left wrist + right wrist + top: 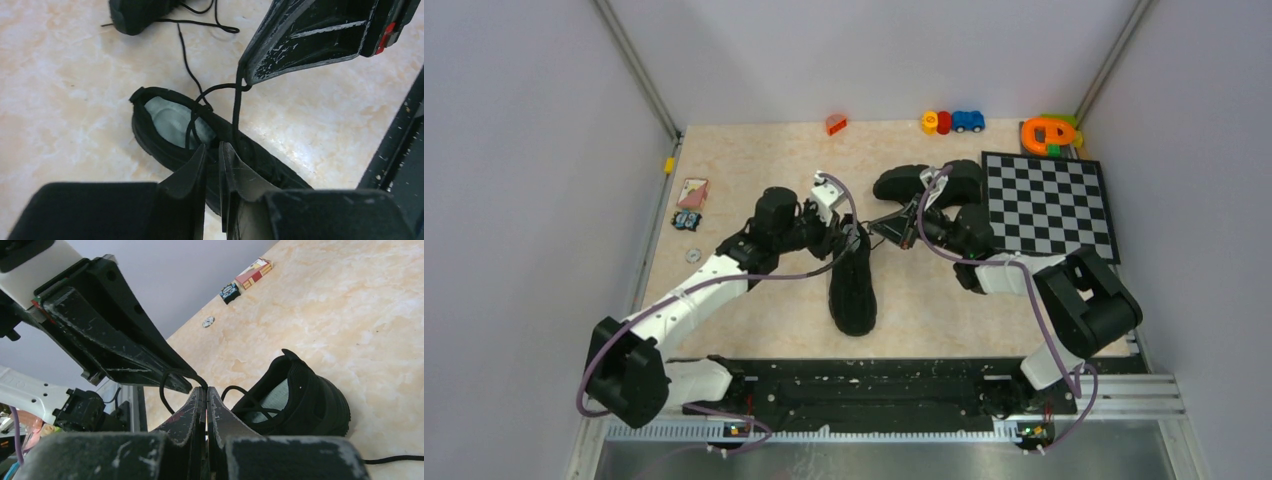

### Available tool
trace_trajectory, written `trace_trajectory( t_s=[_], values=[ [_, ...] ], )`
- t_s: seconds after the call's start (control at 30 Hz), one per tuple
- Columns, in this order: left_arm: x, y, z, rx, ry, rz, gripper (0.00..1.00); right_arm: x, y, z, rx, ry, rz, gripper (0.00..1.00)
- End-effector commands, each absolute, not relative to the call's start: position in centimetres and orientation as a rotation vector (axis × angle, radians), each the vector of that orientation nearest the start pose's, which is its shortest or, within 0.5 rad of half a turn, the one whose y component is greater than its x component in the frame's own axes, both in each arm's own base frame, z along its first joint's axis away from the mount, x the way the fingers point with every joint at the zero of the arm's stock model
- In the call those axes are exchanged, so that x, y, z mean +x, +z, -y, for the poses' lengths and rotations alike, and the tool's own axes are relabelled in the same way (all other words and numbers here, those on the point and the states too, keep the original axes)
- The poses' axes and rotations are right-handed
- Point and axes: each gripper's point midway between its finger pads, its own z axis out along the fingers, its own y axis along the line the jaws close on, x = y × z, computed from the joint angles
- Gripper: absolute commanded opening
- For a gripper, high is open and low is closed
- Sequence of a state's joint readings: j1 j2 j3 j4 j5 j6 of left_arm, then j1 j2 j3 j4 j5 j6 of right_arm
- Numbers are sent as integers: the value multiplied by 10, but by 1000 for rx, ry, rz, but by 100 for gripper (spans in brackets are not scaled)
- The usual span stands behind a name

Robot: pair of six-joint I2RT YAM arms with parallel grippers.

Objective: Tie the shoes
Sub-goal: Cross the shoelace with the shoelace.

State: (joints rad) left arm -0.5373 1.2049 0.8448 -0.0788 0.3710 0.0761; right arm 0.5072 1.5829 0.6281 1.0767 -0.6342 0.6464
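Since the right gripper (206, 392) has its fingers pressed together on a bight of the lace (215, 89), with both strands dropping from its tip to the near shoe (150, 145) directly beneath, the step in hand looks like forming or crossing a loop. To do it well, I judge the pull should go up and away from the shoe's opening only until the strands run taut, so the shoe does not slide on the table (60, 90). The left gripper (212, 150) should then take one strand just below the right tip, not both. The left gripper's fingers stand almost together with a thin slit between them. Whether any lace is caught there cannot be told, as a strand passes behind one finger. Its tip sits just beside the right tip, above the pale insole (170, 117). The other shoe (135, 15) lies beyond both tips, its laces loose. Eyelets, lace ends and any knot are too dark to make out, and the near shoe's toe is hidden behind the left fingers.
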Motion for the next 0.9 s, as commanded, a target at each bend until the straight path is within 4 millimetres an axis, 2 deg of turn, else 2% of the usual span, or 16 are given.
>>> trace_trajectory(
  t_s=[0.0, 0.1, 0.23, 0.37, 0.6, 0.73, 0.87],
  values=[
    [283, 190, 260, 909, -786, -1941, 16, 303, 228, -305, -494, 1347, -1467, 0],
    [286, 181, 263, 910, -799, -2053, 10, 304, 228, -305, -493, 1347, -1468, 0],
    [292, 176, 265, 902, -791, -2116, 13, 304, 228, -305, -496, 1349, -1465, 0],
    [294, 175, 265, 897, -789, -2111, 15, 304, 228, -305, -498, 1349, -1467, 0],
    [297, 161, 260, 905, -739, -2155, 14, 305, 228, -305, -501, 1353, -1465, 0],
    [302, 161, 262, 895, -730, -2147, 19, 305, 228, -306, -505, 1358, -1466, 0],
    [307, 158, 265, 898, -732, -2149, 19, 306, 228, -305, -501, 1356, -1471, 0]
  ],
)
